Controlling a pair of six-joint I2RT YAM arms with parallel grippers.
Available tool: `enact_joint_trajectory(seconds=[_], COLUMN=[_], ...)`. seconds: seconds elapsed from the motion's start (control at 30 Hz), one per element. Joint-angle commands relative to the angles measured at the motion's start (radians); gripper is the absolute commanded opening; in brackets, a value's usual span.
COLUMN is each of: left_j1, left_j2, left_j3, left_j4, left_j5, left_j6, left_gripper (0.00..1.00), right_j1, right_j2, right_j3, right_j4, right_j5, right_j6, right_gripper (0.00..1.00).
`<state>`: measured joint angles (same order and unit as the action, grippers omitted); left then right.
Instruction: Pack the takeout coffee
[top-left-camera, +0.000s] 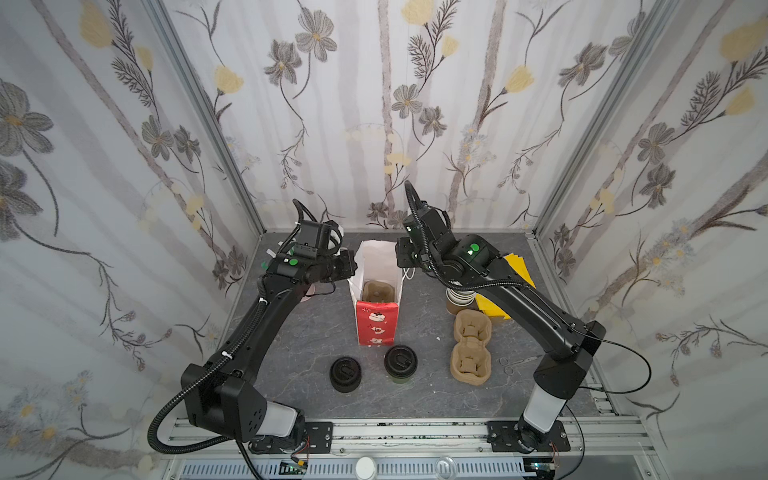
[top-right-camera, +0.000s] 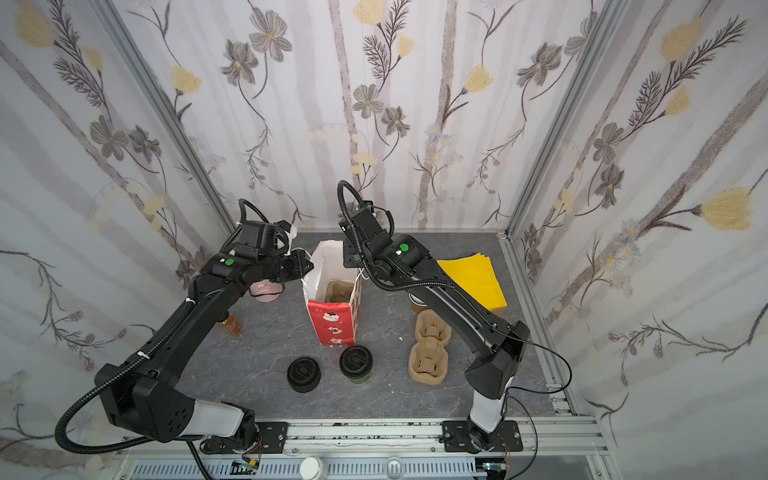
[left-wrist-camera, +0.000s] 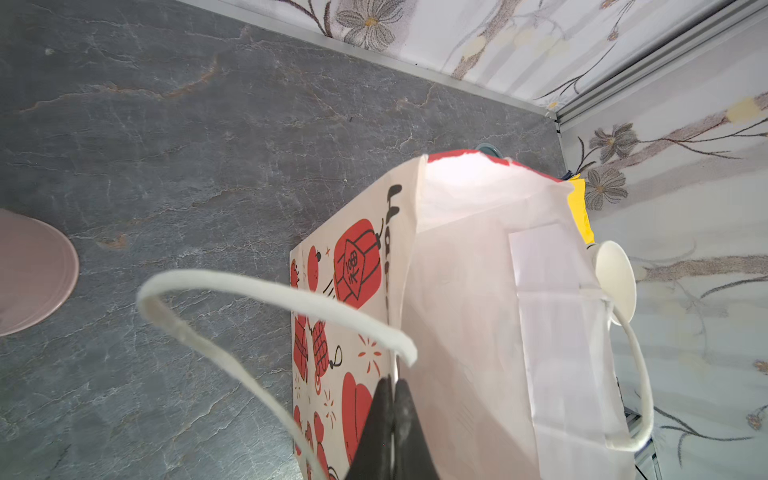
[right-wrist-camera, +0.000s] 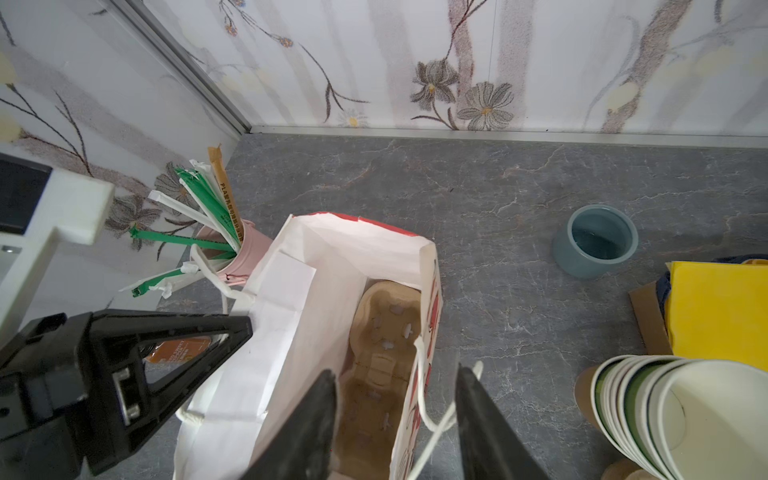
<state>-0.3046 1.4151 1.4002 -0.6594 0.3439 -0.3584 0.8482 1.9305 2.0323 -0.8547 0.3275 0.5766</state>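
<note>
Nearest the rail, on the grey table: lid stack at left, coffee just right of it, not touching. Coffee upright, black lid on, olive side showing below it. It stands on the table just near of the bag, outside it. Bag upright mid-table, mouth open, red print on near face. Carrier lies in the bag's bottom. Left gripper pressed together, pinching the bag's left wall at the rim; white handle loops just beside it. Right gripper spread, jaws astride the bag's right wall, one inside above the carrier, one outside; right handle cord runs between them, not pinched. Second carrier on the table right of the bag, just near of the cup stack. Scissors just right of the second carrier. Yellow napkins far right, partly under the right arm. Teal bowl far side, right of the bag. Pink cup with straws just left of the bag, far side.
</note>
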Motion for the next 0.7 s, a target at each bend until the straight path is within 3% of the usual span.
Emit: enact_joint_trajectory(seconds=[0.0, 0.13, 0.33, 0.57, 0.67], left_j1=[-0.001, -0.002, -0.001, -0.001, -0.002], left_j2=[-0.007, -0.007, -0.006, -0.005, -0.004], left_j3=[0.001, -0.006, -0.01, -0.012, -0.012], left_j4=[0.007, 0.006, 0.008, 0.014, 0.02], left_j5=[-0.021, -0.028, -0.028, -0.032, -0.035], left_j6=[0.006, 0.012, 0.015, 0.018, 0.016], left_gripper=[0.0, 0.0, 0.0, 0.0, 0.0], right_j1=[-0.002, -0.002, -0.007, -0.014, -0.017], right_j2=[-0.004, 0.026, 0.077, 0.143, 0.15], right_j3=[-0.034, -0.057, -0.046, 0.019, 0.028], right_j4=[-0.044, -0.044, -0.065, -0.085, -0.088], right_j5=[-0.022, -0.132, -0.152, -0.142, -0.139], right_j6=[0.048, 0.054, 0.077, 0.077, 0.077], right_gripper=[0.56, 0.62, 0.6, 0.33, 0.16])
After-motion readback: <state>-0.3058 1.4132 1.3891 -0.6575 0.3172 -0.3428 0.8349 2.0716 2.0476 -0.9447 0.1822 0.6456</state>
